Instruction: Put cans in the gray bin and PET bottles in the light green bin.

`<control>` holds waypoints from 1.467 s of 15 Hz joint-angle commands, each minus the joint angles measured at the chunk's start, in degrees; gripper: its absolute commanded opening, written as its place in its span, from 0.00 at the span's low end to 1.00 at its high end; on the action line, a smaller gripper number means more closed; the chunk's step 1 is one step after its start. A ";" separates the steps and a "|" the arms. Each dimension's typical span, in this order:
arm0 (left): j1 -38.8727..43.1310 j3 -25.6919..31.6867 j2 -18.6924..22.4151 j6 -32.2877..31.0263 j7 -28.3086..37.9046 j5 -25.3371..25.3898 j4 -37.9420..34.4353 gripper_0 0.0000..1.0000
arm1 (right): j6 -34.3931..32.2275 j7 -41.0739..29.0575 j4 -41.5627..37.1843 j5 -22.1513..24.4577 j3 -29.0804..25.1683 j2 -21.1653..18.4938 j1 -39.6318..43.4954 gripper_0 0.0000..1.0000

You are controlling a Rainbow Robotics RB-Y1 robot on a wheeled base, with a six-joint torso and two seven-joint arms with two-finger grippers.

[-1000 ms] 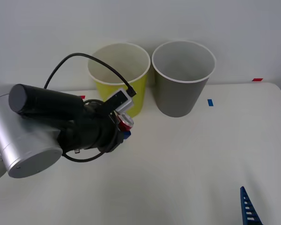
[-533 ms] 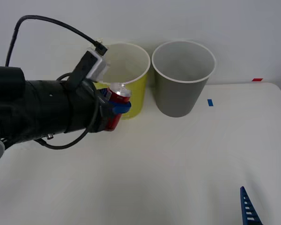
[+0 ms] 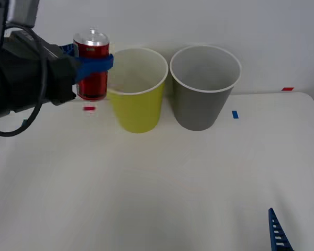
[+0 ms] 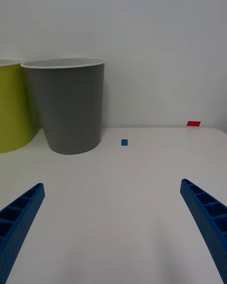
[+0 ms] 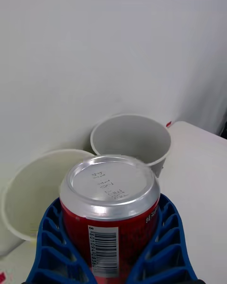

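Observation:
My left gripper (image 3: 91,64) is shut on a small red can (image 3: 92,68) with silver ends, held upright in the air just left of the light green bin (image 3: 136,91). From the left wrist camera the can (image 5: 111,213) sits between the blue fingers (image 5: 49,246), with both bins beyond it. The gray bin (image 3: 203,87) stands right of the green one at the table's back. My right gripper (image 4: 113,227) is open, low over the table's front right, facing the gray bin (image 4: 66,106). No PET bottles are in view.
The white table (image 3: 167,183) carries small tape marks: blue (image 3: 234,114) beside the gray bin, red (image 3: 287,89) at the far right edge and red (image 3: 89,109) under the can. A pale wall rises behind the bins.
The left arm has lifted the can from near the table in front of the green bin up and back to the left, to well above rim height. The right gripper has stayed still.

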 commanded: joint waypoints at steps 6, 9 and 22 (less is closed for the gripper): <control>-0.10 5.66 -4.76 -1.22 0.11 -1.58 -2.07 0.01 | 0.00 0.00 0.00 0.00 0.00 0.00 0.00 1.00; -0.10 5.66 -4.49 -1.31 0.55 -1.49 -2.07 0.01 | 0.00 0.00 0.00 0.00 0.00 0.00 0.00 1.00; -16.01 -12.80 -4.84 -10.18 3.53 -16.87 12.44 0.00 | 0.00 0.00 0.00 0.00 0.00 0.00 0.00 1.00</control>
